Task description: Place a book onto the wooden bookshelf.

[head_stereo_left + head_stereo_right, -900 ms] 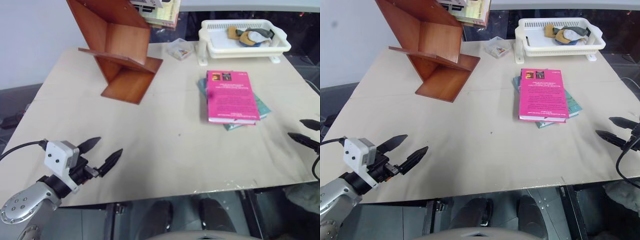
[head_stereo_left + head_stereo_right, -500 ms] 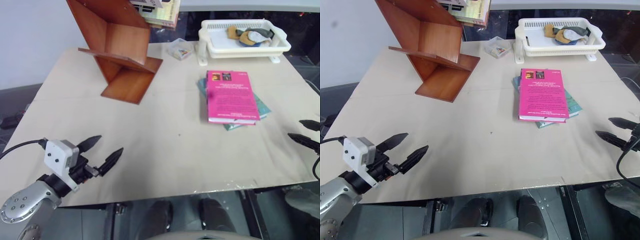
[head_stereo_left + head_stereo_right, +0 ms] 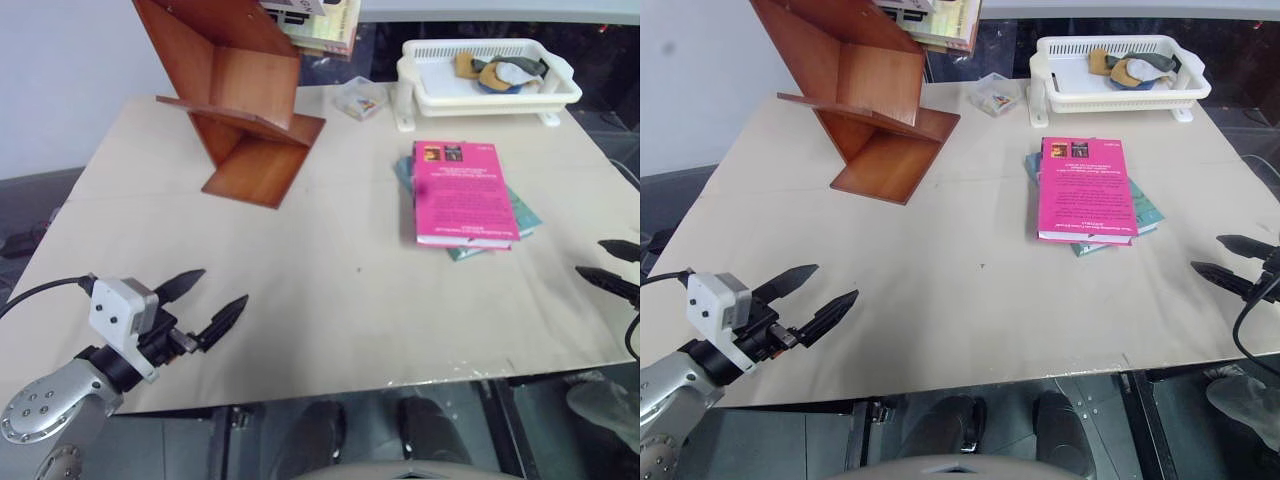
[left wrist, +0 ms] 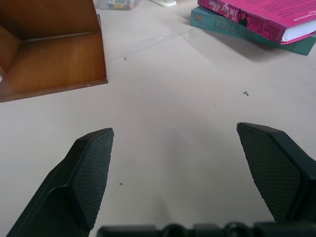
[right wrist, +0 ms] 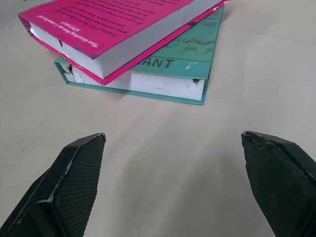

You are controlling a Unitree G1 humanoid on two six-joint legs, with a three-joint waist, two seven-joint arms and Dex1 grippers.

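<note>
The magenta-pink book [image 3: 460, 192] lies flat on a teal-green book [image 3: 524, 214], right of the table's middle; the right wrist view shows its white page edges [image 5: 148, 39]. The wooden bookshelf [image 3: 235, 95] stands at the far left of the table, a zigzag of reddish-brown boards. My left gripper [image 3: 205, 305] hovers open over the near left corner, far from the book. My right gripper [image 3: 612, 268] is open at the right edge, a short way from the stacked books, with nothing between its fingers.
A white slatted tray [image 3: 415, 75] holding small items sits at the far right. A small clear box [image 3: 360, 98] lies between tray and shelf. Pale books [image 3: 325, 25] rest atop the shelf. The table's near edge [image 3: 400, 385] runs just behind the grippers.
</note>
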